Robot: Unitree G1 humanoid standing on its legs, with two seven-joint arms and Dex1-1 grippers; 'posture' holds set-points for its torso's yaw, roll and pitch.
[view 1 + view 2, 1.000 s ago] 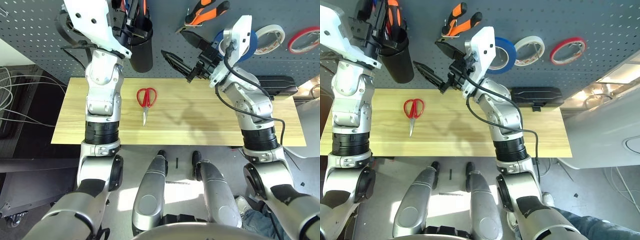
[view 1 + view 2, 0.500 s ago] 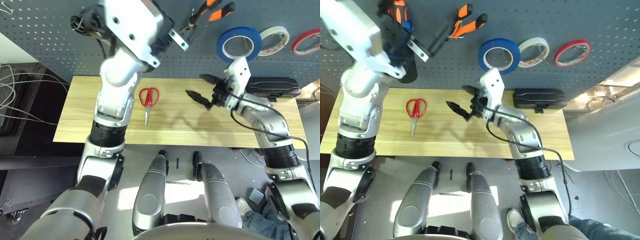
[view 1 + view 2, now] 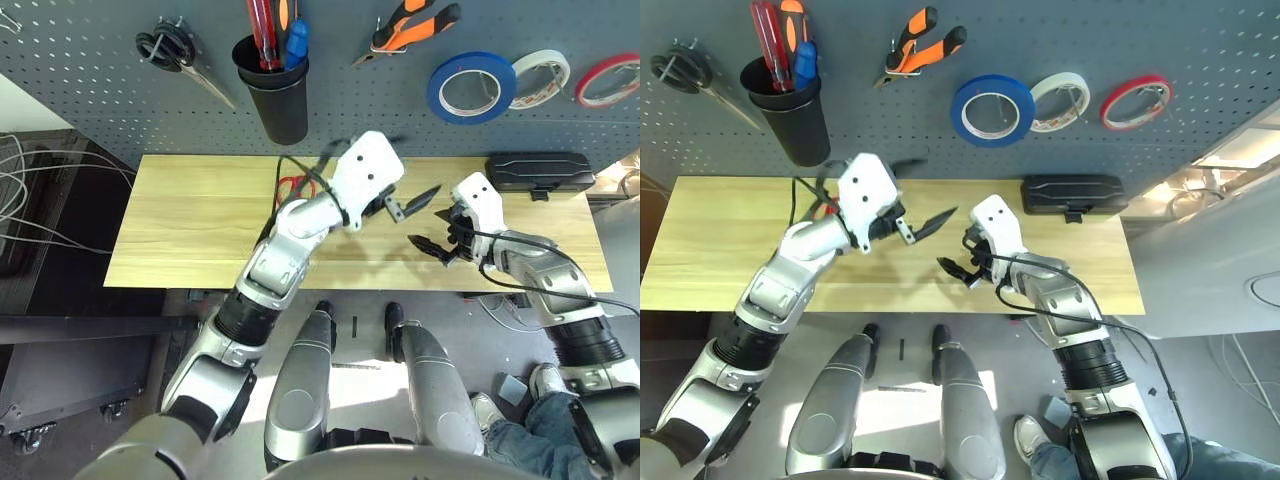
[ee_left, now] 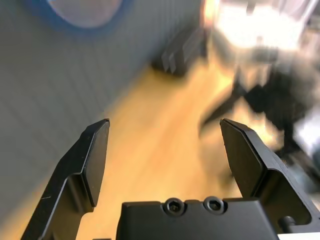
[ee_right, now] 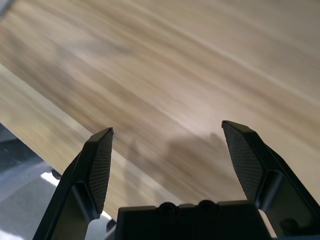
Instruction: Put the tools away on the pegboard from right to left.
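You had tools up on the pegboard (image 3: 80,70), including blue-handled screwdriver (image 3: 296,42) in the black cup (image 3: 272,95), pliers (image 3: 410,28), blue tape roll (image 3: 472,88). Red-handled scissors (image 3: 289,186) lay by the bench's (image 3: 180,230) back edge, behind your left gripper (image 3: 420,198), jaws released; right gripper (image 3: 434,232) released too. Scissors remained.

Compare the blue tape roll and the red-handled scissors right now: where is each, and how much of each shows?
The blue tape roll hangs on the pegboard; the red-handled scissors lie on the wooden table. The tape roll shows whole, while the scissors are mostly hidden behind the left arm. Shared: neither is held by a gripper.
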